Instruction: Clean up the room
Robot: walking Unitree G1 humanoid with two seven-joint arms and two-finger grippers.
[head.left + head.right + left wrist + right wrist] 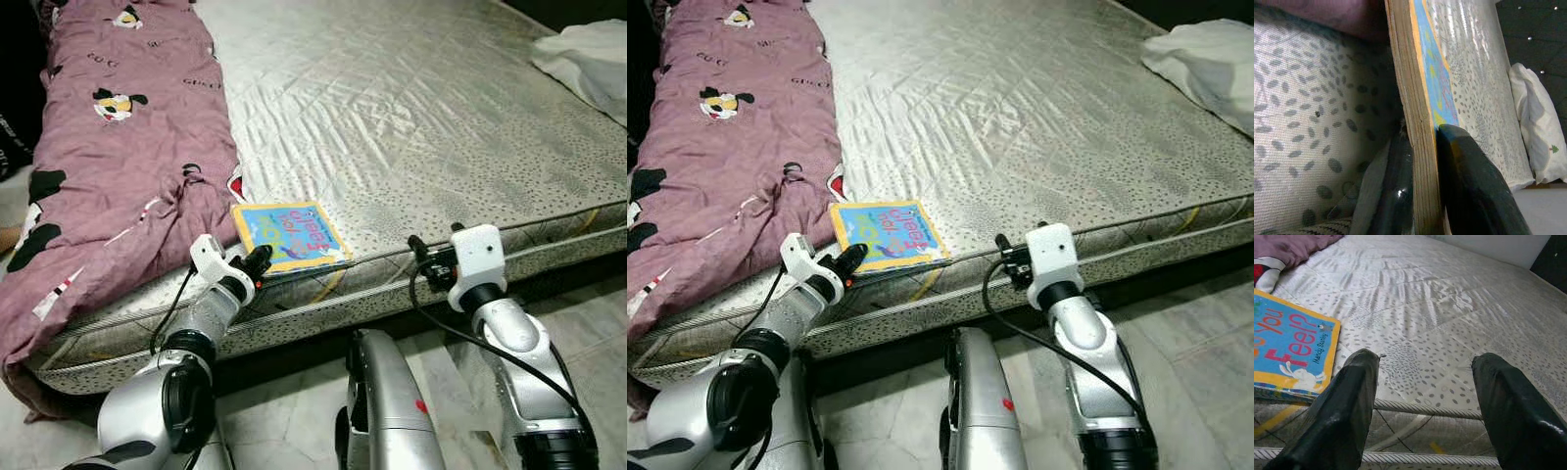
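The landmark is the mattress (pixel 411 117), a grey quilted surface with a speckled pattern and corded piping along its near edge.

A children's board book (pixel 290 236) lies flat at the near edge of the mattress, blue cover up with a yellow border, its near corner reaching the piping. The purple printed blanket (pixel 118 147) runs along the left side of the mattress and drapes over the near-left corner; the book lies just beside its hem.

Left tool (pixel 257 262): at the near edge of the mattress, clenched on the book's near-left corner. The left wrist view shows the book's layered page edge pinched between two black fingers (pixel 1474 191) — one on the cover side, one on the underside.

Right tool (pixel 434 247): held at the near edge of the mattress, to the right of the book and apart from it. Its fingers (pixel 1344 411) stand spread wide — released, grasping nothing.

A white pillow (pixel 588 59) lies at the far-right corner of the mattress.
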